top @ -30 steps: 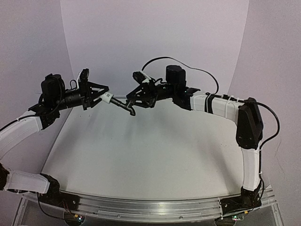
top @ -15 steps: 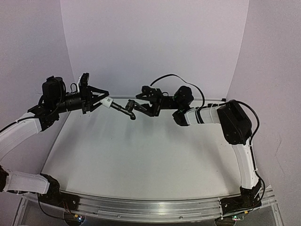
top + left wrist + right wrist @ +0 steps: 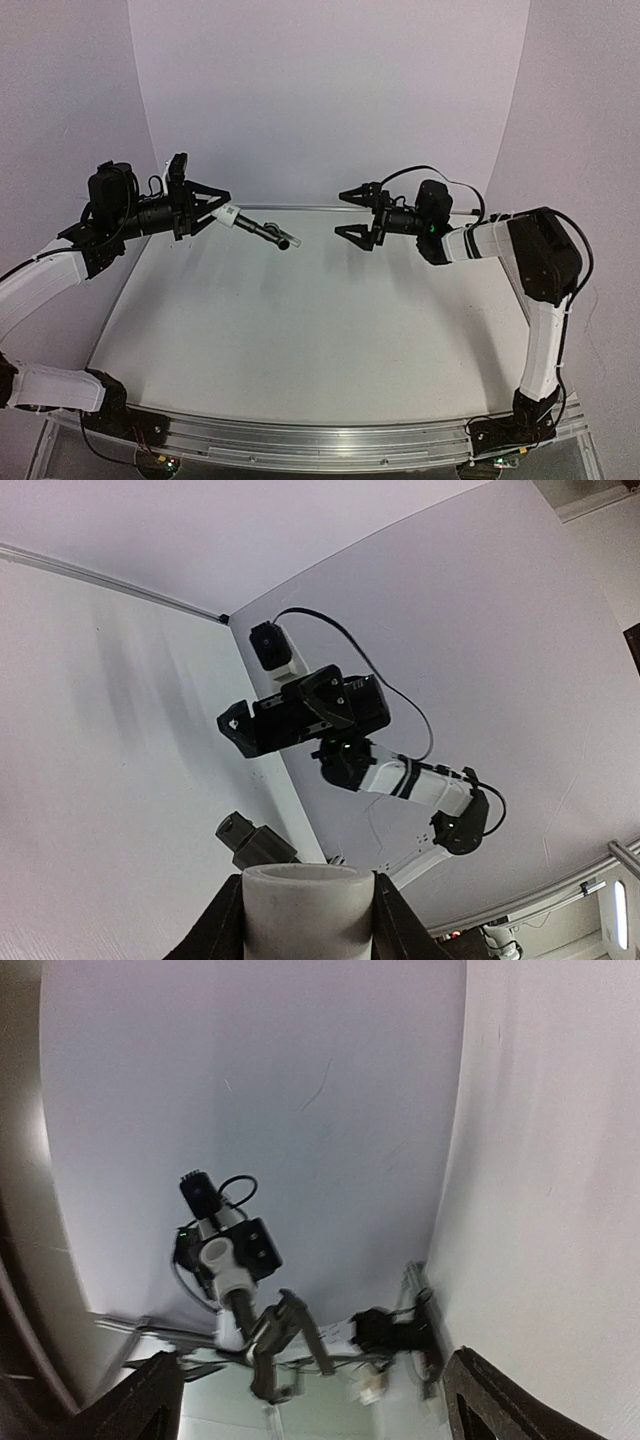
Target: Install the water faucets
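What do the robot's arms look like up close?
The left arm and right arm are made of white tube-like sections joined by chunky black joints. Each ends in black, pointed fingers. A thin black cable loops over the right wrist, where a tiny green light glows.

This looks like a robotics lab: a white table (image 3: 300, 340) wrapped in flat pale walls (image 3: 330, 90) (meeting at visible corners), an aluminium rail (image 3: 320, 437) along its near edge carrying a left arm (image 3: 35, 285) and a right arm (image 3: 540, 340), cables (image 3: 415, 168) looping free.
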